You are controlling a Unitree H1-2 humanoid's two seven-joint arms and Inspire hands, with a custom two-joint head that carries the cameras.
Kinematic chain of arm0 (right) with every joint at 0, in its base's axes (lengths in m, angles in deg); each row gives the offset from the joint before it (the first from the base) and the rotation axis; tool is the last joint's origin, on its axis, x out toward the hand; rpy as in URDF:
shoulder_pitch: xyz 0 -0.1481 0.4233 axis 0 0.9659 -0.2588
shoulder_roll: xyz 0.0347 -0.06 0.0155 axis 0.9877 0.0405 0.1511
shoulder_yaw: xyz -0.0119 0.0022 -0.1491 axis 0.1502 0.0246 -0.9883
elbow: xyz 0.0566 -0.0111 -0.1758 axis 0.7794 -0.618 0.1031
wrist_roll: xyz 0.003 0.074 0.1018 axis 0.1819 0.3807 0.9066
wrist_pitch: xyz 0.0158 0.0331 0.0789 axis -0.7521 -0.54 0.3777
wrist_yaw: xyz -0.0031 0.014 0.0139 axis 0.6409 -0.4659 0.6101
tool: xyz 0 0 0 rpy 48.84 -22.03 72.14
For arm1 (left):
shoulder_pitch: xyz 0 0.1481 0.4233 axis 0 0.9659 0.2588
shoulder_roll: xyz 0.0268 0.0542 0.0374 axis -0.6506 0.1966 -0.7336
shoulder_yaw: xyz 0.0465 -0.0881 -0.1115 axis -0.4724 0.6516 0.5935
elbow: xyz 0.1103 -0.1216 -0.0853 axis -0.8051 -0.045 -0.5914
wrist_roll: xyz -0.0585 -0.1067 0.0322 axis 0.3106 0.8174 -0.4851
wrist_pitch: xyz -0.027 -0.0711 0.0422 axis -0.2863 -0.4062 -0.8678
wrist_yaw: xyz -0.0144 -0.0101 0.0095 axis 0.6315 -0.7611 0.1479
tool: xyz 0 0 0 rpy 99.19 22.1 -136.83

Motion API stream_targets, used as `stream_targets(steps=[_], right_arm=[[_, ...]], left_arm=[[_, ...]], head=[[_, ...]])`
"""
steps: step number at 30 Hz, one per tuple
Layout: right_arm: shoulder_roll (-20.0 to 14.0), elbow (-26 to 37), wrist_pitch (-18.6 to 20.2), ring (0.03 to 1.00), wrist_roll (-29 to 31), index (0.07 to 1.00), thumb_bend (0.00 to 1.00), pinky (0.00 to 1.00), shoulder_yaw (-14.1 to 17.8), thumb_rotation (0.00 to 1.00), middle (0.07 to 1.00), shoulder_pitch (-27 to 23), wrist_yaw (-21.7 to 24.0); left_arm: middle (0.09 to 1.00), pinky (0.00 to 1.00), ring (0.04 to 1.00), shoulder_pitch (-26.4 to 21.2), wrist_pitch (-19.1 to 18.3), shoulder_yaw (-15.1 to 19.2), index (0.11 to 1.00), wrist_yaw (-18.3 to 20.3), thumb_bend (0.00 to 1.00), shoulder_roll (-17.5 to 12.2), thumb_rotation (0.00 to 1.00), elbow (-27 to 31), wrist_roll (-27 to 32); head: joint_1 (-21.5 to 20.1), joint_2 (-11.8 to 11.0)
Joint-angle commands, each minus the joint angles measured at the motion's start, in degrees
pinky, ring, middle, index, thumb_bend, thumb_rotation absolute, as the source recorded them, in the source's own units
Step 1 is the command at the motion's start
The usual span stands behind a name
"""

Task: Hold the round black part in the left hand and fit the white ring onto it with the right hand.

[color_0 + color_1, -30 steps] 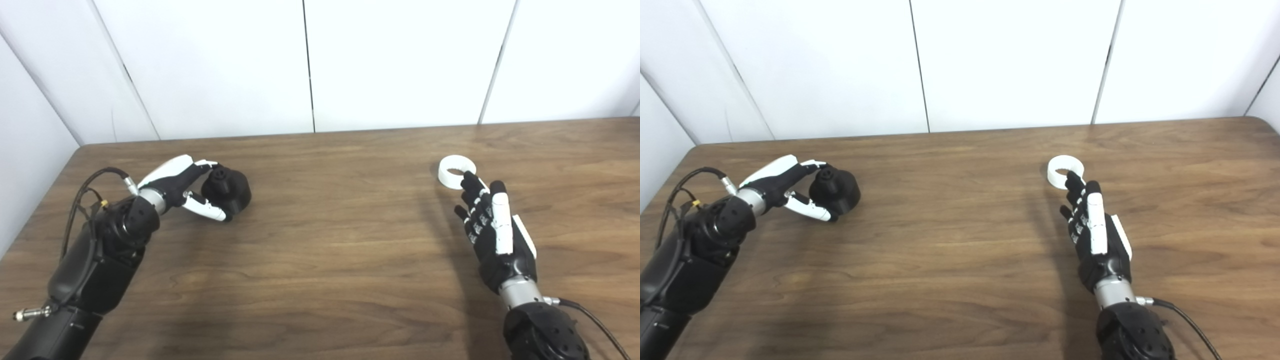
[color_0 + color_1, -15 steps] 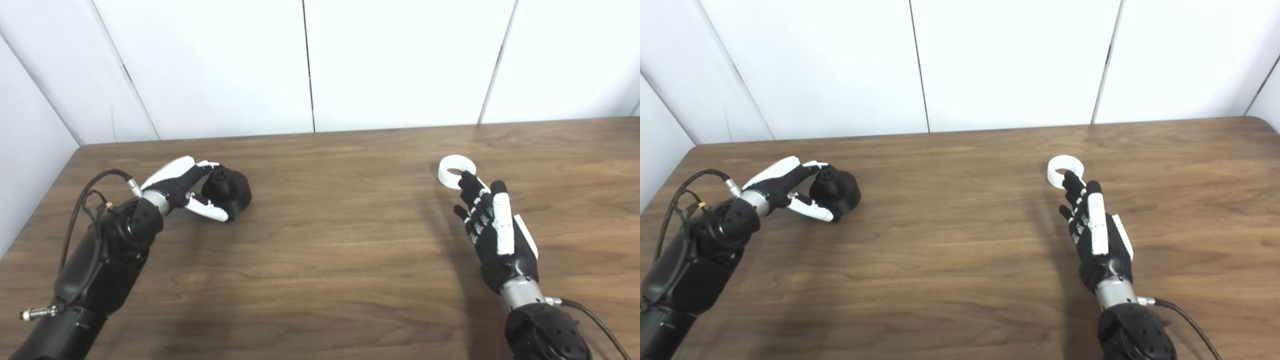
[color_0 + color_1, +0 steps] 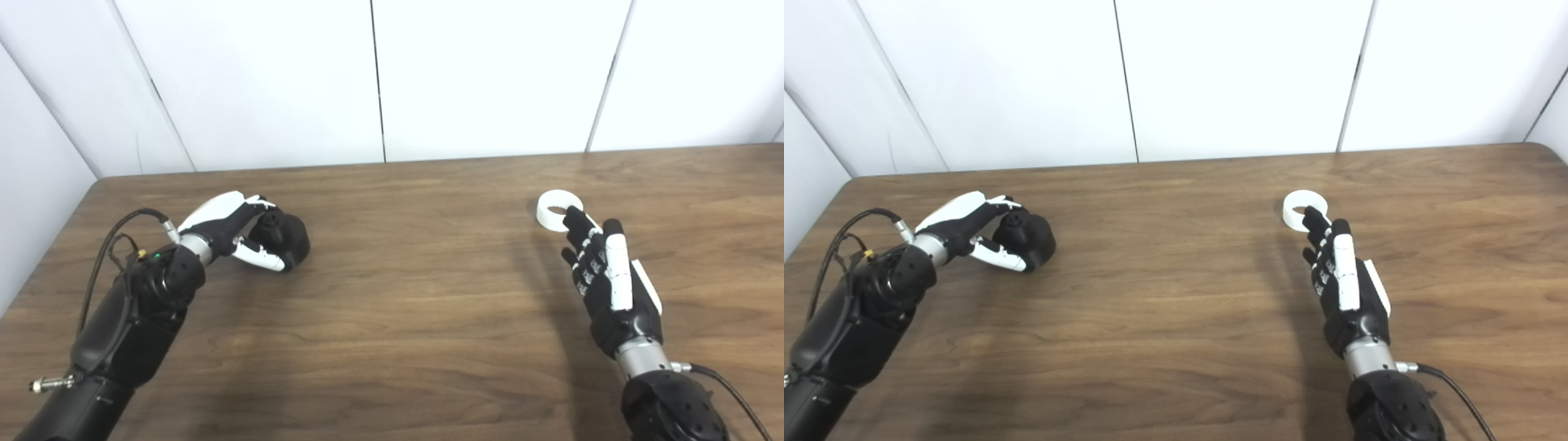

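The round black part (image 3: 289,234) rests on the table at the left, its small knob pointing toward my left hand (image 3: 228,228). That hand cups it, fingers over the knob and thumb along its near side, still spread and not clamped. The white ring (image 3: 553,209) lies flat on the table at the right. My right hand (image 3: 607,280) is open with straight fingers, and its fingertips (image 3: 1315,219) are well above the table, short of the ring, and only overlap its near edge in view.
The wooden table (image 3: 404,294) stretches between the two hands, with white wall panels (image 3: 380,79) behind its far edge. A cable (image 3: 113,236) loops off the left wrist, and another cable (image 3: 1458,392) trails from the right wrist.
My left hand has slid right and closed in around the black part, nudging it slightly right. My right hand has crept a little forward and right toward the ring, which has not moved.
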Motion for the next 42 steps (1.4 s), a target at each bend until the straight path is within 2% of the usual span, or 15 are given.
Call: stream_targets(steps=[1,17,26,30,36,42], right_arm=[[-0.14,2.35,-0.96,0.997,0.46,0.906,0.57,0.98,-0.28,1.0,0.943,-1.47,0.76],[-0.37,2.34,-1.15,1.0,0.31,0.907,0.59,1.0,-0.69,1.0,0.944,-1.35,0.75],[-0.55,2.75,-0.83,1.0,0.27,0.907,0.59,0.99,-0.92,1.0,0.944,-1.13,0.66],[-0.63,2.88,-0.44,1.0,0.31,0.907,0.59,0.99,-0.96,1.0,0.943,-1.11,0.63],[-0.8,2.74,-0.52,1.0,0.16,0.911,0.6,0.99,-1.02,1.0,0.944,-1.11,0.65],[-0.98,2.72,-0.31,0.997,-0.18,0.909,0.61,0.98,-1.25,1.0,0.941,-1.15,0.52]], left_arm=[[1.0,1.0,1.0,-2.12,0.75,0.7,0.808,-1.84,0.87,-1.32,0.29,0.93,-1.2],[1.0,1.0,1.0,-1.61,0.38,1.04,0.764,-1.97,0.83,-1.24,0.18,1.97,-1.28],[1.0,1.0,1.0,-0.42,0.61,0.76,0.759,-2.88,0.86,-0.68,0.19,3.71,-2.76],[1.0,1.0,1.0,0.32,-0.72,0.22,0.764,-2.03,0.85,-0.38,0.2,6.35,-3.65],[1.0,1.0,1.0,1.02,0.09,-0.15,0.761,-1.76,0.87,-0.09,0.22,7.98,-3.68],[1.0,1.0,1.0,1.66,-2.0,-0.37,0.753,-0.27,0.86,1.15,0.21,10.23,-4.07]], head=[[0.12,0.0],[0.03,0.32],[-0.06,0.47],[-0.05,0.47],[-0.12,0.58],[-0.1,0.63]])
